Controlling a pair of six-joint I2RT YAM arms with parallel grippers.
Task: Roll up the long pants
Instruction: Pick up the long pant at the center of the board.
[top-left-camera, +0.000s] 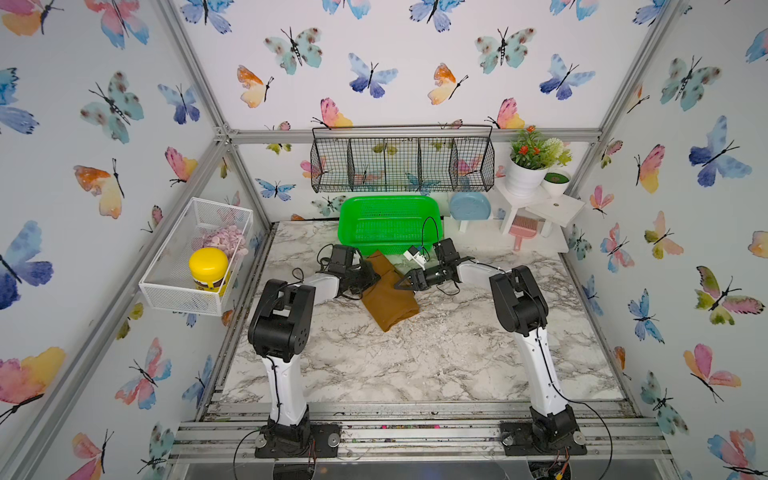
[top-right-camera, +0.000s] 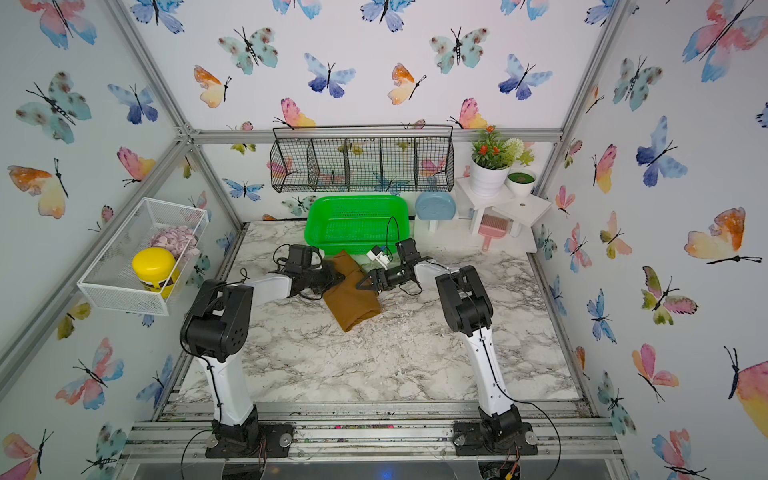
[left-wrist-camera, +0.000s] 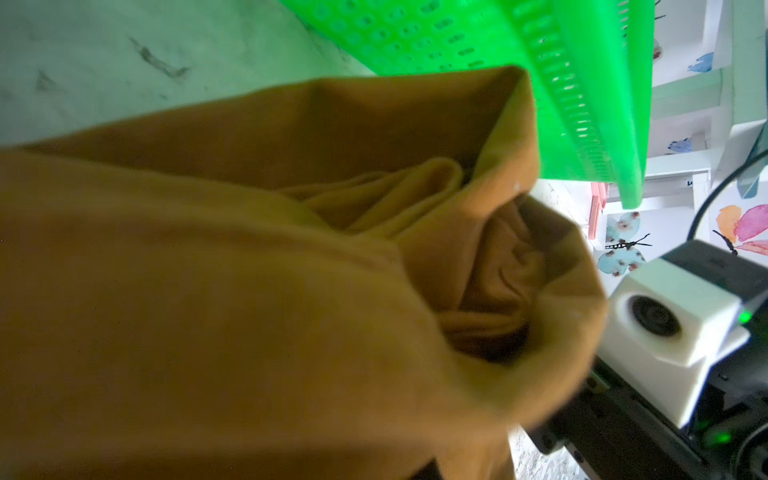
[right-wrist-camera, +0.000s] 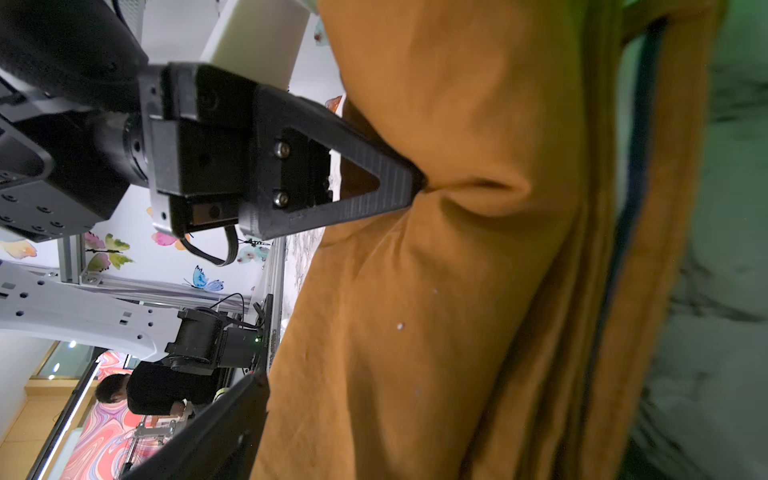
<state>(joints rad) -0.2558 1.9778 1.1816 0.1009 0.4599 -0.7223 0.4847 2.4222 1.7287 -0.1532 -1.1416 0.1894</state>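
**Entry: long pants (top-left-camera: 390, 299), mustard-brown, bundled on the bench**

Item. The long pants are plain mustard-brown cloth, gathered into a thick bundle of several layers (waistband and buttons show in no view). In both top views the bundle lies aslant on the marbled bench (top-left-camera: 415, 357), toward the far middle and between the two arms. Its far end lies just beside the lower edge of the green basket (top-left-camera: 388, 203). Its near end is a blunt folded edge lying flat. The left wrist view shows one end of the bundle curling inward, with loose folds inside.

Fittings.
- The left tool (right-wrist-camera: 415, 183) is closed. Its fingertips pinch a pucker of cloth at the bundle's left edge (plainest in the right wrist view).
- The right tool (top-left-camera: 400, 286) has its jaws standing wide apart. It sits low at the bundle's right edge and points toward the left tool. One of its fingers (right-wrist-camera: 224, 417) lies beside the cloth; whether it touches cannot be told.

Surroundings.
- The green basket is perforated plastic, lying flat on the bench near the back wall.
- A black wire basket (top-left-camera: 401, 166) hangs on the back wall above it.
- A white mesh bin (top-left-camera: 178, 291) hangs on the left wall and holds a yellow-lidded jar (top-left-camera: 208, 266).
- A potted plant (top-left-camera: 525, 174) stands on a white stand at the far right.
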